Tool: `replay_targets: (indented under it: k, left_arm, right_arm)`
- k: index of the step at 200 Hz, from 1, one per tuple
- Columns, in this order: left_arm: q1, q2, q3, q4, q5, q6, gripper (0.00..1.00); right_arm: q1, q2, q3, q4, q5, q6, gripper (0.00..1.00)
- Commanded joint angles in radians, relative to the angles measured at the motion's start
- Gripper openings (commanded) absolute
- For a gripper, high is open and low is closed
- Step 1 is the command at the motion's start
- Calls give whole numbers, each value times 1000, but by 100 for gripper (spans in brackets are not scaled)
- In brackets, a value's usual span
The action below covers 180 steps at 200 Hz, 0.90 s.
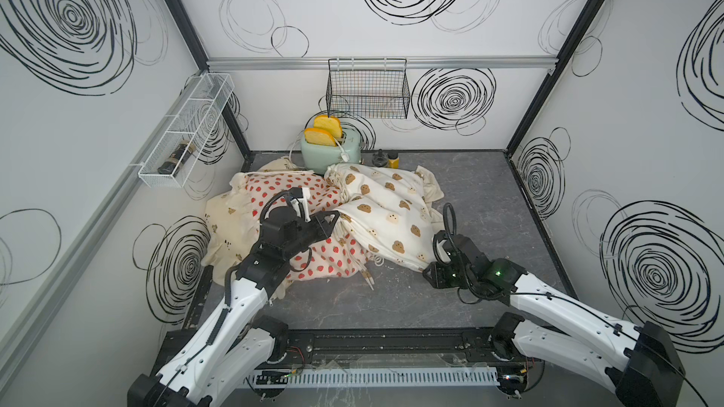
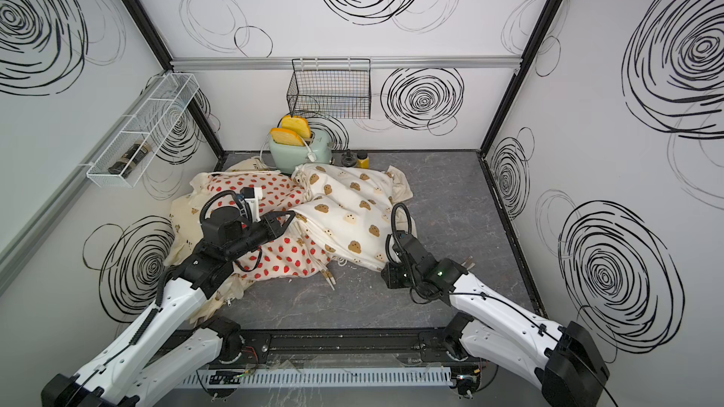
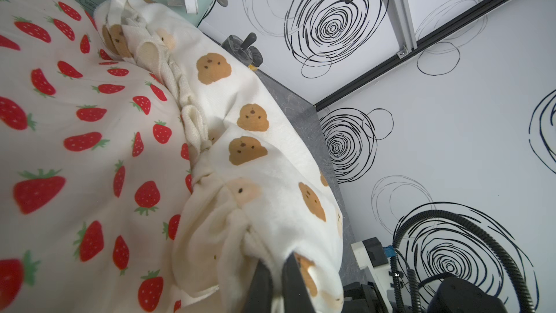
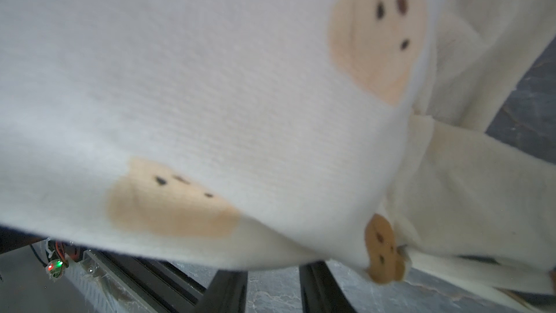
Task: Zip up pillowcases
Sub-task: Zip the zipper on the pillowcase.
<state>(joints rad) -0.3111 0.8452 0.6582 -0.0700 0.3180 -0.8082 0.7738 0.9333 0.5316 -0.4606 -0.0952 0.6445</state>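
**Three cases heaped, one pinched by its ruffle**

Left end effector point(image 3: 276, 261) is clenched on the ruffled edge of the bear case point(image 1: 391, 205). That case lies mid-surface, overlapping the strawberry case point(image 1: 274, 189). The cream case point(image 1: 231, 213) sits under both, toward the left wall. Right end effector point(image 4: 272, 275) is low at the bear case's near hem, jaws apart, nothing between them. Zip not made out in any view.

Risks, as judged:
- The left pinch holds ruffle only — a pull could slip it off, or drag the strawberry case along, since the two touch.
- The right end effector, closing under drooping cloth, may catch hem or a tie string point(image 1: 368, 279) instead of the slider.

Surface point(image 1: 489, 197) is grey, marbled, bare on the right. Toaster point(image 1: 329, 152) touches the heap at the back, with a small jar point(image 1: 393, 158) just beside it. Walls point(image 1: 431, 13) are white with black scribbles, and a black basket point(image 1: 368, 92) and a white rack point(image 1: 184, 131) hang on them.
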Motion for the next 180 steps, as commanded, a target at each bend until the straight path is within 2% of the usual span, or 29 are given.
replay_targets:
  k: [1, 128, 148, 180]
  left_arm:
    - [3, -4, 6, 66, -3, 0, 0]
    - [2, 2, 1, 70, -3, 0, 0]
    - [2, 6, 1, 74, -2, -2, 0]
    - [1, -5, 0, 73, -23, -6, 0]
  right_arm:
    - [-9, -10, -15, 49, -14, -25, 31]
    - [-14, -4, -27, 82, -26, -26, 11]
    - [-14, -10, -30, 89, -32, -26, 5]
    - [-31, 2, -13, 17, 4, 15, 2]
